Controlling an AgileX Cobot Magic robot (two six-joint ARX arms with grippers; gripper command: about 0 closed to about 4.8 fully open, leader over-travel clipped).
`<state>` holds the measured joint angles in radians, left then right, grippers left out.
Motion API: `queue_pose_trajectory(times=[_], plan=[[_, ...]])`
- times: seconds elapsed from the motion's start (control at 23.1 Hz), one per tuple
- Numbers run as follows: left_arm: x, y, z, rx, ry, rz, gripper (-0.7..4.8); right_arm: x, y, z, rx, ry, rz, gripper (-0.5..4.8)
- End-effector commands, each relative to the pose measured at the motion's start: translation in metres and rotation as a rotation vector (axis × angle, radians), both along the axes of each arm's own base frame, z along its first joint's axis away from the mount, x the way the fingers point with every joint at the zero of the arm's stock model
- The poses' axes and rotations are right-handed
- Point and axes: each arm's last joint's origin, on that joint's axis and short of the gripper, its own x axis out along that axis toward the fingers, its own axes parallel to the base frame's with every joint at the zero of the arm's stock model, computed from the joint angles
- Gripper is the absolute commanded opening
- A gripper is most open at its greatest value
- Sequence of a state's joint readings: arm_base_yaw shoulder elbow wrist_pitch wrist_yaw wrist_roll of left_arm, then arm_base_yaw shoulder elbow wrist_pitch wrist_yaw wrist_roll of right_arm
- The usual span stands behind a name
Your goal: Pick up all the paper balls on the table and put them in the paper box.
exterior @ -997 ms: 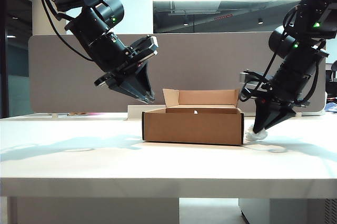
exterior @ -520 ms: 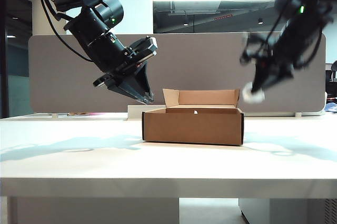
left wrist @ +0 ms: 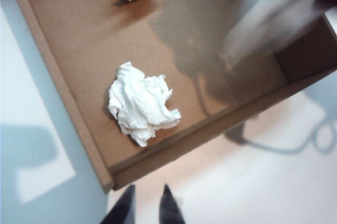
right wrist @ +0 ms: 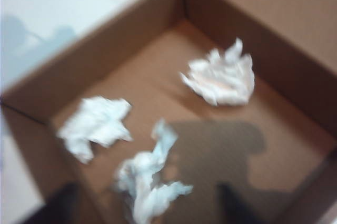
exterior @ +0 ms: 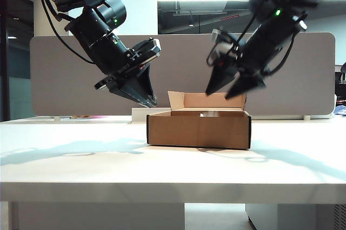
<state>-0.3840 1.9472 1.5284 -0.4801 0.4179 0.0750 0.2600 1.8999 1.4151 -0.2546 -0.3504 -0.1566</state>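
Right gripper (exterior: 227, 94) spread above the paper box (exterior: 198, 129)
Nothing is grasped; three paper balls (right wrist: 220, 79) are seen inside the box. Left gripper (left wrist: 147, 207), nearly closed and empty, is held beside it

no legible text, labels, brands, numbers or signs on anything in view

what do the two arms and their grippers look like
Both arms are matte black with rounded, barrel-like joint housings, small green indicator lights and loose black cables looping along them. The left gripper ends in two slim, tapering black fingers below a block with a pale silver edge. The right gripper has similar pointed black fingers.
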Motion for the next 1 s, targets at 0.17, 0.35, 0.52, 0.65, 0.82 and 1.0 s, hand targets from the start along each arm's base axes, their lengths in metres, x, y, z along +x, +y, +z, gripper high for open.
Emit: queue_pose_trajectory(times=[0.17,0.35,0.52,0.65,0.82,1.0], plan=[[-0.006,0.003,0.009,0.004,0.011,-0.004,0.57,-0.002,0.003,0.007,-0.046,-0.031,-0.055,4.79],[-0.012,0.010,0.024,0.004,0.003,0.008,0.57,-0.018,-0.004,0.030,-0.071,-0.018,-0.080,4.22],[-0.024,0.027,0.048,0.039,-0.021,0.068,0.57,-0.039,-0.013,0.043,-0.125,0.084,-0.102,-0.03],[-0.036,0.037,0.067,0.089,-0.060,0.102,0.57,-0.052,-0.016,0.043,-0.092,0.141,-0.091,-0.03],[-0.062,0.051,0.108,0.128,-0.177,0.150,0.51,-0.098,-0.027,0.029,-0.023,0.111,-0.125,-0.03],[-0.088,0.059,0.133,0.104,-0.223,0.152,0.51,-0.155,-0.044,0.021,0.044,0.040,-0.172,-0.03]])
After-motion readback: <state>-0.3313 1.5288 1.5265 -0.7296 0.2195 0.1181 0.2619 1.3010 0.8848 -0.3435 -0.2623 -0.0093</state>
